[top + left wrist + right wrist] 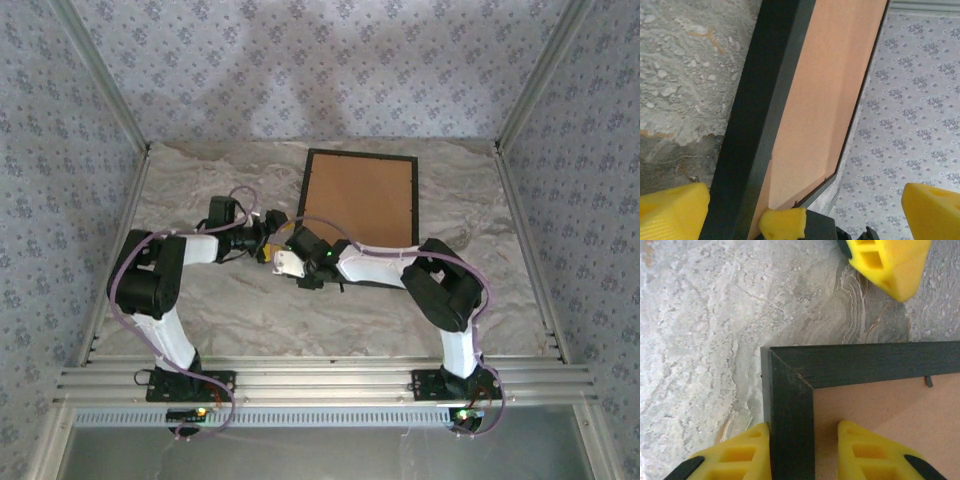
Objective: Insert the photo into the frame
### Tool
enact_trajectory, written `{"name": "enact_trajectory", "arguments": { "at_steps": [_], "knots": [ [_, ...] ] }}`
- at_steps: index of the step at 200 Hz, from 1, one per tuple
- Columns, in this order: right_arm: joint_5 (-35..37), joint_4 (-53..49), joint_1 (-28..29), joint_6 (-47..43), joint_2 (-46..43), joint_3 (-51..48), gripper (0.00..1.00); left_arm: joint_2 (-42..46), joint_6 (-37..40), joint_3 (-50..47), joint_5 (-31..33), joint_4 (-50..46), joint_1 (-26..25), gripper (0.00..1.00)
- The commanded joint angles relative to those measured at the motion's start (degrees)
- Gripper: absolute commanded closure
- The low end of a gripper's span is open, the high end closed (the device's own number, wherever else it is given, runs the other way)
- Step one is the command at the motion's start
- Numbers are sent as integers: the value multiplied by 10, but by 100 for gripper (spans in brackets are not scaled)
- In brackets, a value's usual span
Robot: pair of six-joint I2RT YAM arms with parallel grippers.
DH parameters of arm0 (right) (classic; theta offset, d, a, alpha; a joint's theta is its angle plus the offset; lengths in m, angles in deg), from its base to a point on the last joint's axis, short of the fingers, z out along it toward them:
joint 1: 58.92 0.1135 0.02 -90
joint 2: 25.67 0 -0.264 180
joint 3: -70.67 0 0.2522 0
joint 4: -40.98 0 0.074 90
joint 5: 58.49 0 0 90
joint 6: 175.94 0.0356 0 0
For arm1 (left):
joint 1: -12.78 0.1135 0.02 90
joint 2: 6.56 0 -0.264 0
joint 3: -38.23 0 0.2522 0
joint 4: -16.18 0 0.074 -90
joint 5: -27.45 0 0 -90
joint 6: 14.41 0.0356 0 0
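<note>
Right fingers (742,456): you see them straddling a side rail of the frame (865,362) right at its corner. One pad sits against the rail's outer edge. The other sits over the backing board (890,410), just inside the rail.
Right gripper (805,442): the pads stand narrow around the rail, but you cannot tell whether they actually squeeze it.
Left fingers (672,212): spread wide and holding nothing.
Left gripper (800,202): the frame's dark rail runs up between its pads, with the left pad just beside it.
Hidden: from above, both grippers bunch over the frame's near-left corner and cover it. Each wrist view cuts its own fingers off at the bottom edge.
Hard to make out: a small dark tab (929,381) on the board, by the inner edge of the rail.
Frame position: on the table (200,190), far side, right of centre, with the brown board filling its opening.
Stray fingertip: one left pad shows in your right wrist view, upper right, apart from the frame.
</note>
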Motion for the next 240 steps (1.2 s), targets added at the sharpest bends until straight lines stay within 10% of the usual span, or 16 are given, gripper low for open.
{"name": "enact_trajectory", "arguments": {
  "at_steps": [1,240],
  "knots": [
    [32,-78,1,-10,51,-21,97,-2,-1,-14,-22,7,-1,2],
    [-71,-72,-31,27,-39,52,100,2,54,-24,-61,-44,-2,1]
  ]
}}
